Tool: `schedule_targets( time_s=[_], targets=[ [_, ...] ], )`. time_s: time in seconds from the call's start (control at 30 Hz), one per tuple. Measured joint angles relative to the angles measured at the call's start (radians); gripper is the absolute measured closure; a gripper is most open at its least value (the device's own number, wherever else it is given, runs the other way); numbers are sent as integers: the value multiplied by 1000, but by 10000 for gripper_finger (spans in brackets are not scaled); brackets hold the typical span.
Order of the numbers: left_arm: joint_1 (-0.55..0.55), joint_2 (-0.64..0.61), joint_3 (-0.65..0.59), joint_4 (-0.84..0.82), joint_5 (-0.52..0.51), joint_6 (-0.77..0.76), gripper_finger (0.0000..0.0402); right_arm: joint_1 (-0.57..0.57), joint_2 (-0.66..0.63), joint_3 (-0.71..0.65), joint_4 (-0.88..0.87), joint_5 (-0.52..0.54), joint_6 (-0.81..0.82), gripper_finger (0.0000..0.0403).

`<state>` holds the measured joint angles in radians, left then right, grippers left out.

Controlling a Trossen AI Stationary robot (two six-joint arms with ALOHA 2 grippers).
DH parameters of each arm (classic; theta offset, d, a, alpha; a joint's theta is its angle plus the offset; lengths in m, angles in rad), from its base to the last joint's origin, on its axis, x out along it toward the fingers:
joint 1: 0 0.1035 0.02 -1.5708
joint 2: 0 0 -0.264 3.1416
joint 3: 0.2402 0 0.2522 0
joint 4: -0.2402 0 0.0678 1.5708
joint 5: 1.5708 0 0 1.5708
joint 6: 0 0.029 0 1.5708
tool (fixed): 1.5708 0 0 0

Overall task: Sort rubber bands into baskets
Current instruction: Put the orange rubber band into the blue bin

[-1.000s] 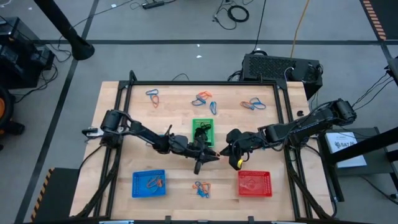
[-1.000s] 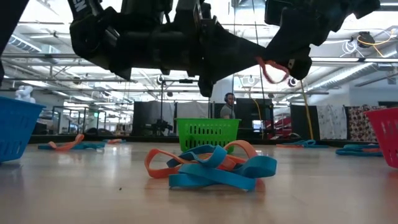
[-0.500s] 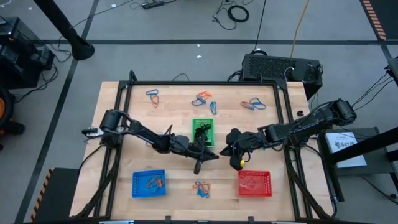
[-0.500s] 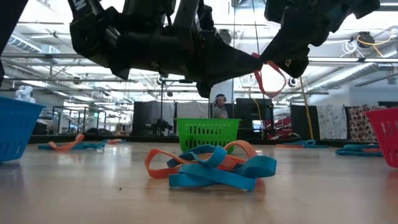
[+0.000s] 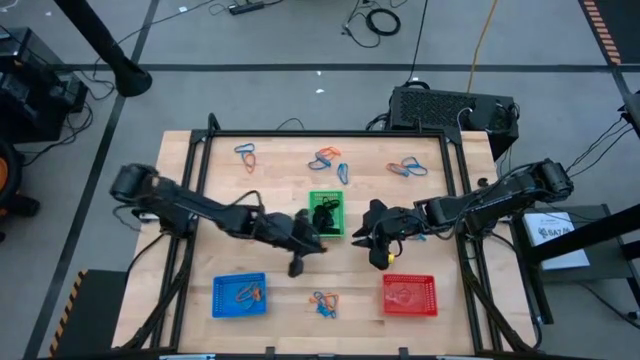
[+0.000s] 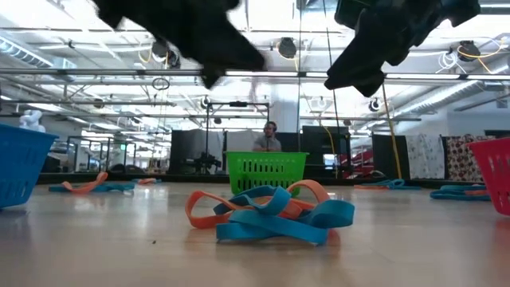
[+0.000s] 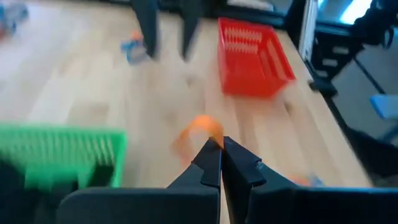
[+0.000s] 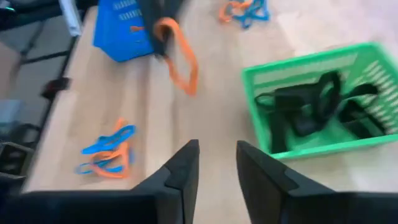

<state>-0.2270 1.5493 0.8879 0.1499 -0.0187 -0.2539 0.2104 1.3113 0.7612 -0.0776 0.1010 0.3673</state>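
An orange rubber band (image 7: 198,132) hangs from my left gripper (image 7: 219,149), which is shut on it above the table's middle, just near of the green basket (image 5: 326,213). In the right wrist view the band (image 8: 179,59) dangles as a loop. My right gripper (image 8: 216,155) stands open a short way to the band's right and holds nothing. Black bands (image 8: 314,106) lie in the green basket. The blue basket (image 5: 240,295) and the red basket (image 5: 409,295) stand near the front edge. My left gripper pinches one end of the orange band's loop (image 7: 209,137) between its two fingertips. The fingers slant down, coming from the table's left. The rest of the loop (image 8: 183,71) hangs slack below them, clear of the table.
Tangles of orange and blue bands lie along the far edge (image 5: 245,153) (image 5: 327,160) (image 5: 407,167) and near the front edge (image 5: 323,303). The blue basket holds a few bands (image 5: 246,292). Black frame rails (image 5: 200,160) run along the table's sides.
The orange band was in my right gripper. My left gripper has shut on it, and my right gripper has opened and let go. My left gripper has then drawn back toward the table's left and risen, taking the band along.
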Motion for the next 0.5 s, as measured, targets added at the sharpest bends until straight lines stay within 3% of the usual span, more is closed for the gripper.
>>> schedule_targets(
  time_s=[0.13,0.27,0.5],
  targets=[
    [-76,-129,0,-322,-11,-202,399,0,0,0,24,85,-52,285],
    [-196,-192,0,-590,2,-420,400,0,0,0,108,100,-122,285],
    [-424,-201,-1,-754,47,-805,400,2,0,1,254,103,-223,288]
  ],
)
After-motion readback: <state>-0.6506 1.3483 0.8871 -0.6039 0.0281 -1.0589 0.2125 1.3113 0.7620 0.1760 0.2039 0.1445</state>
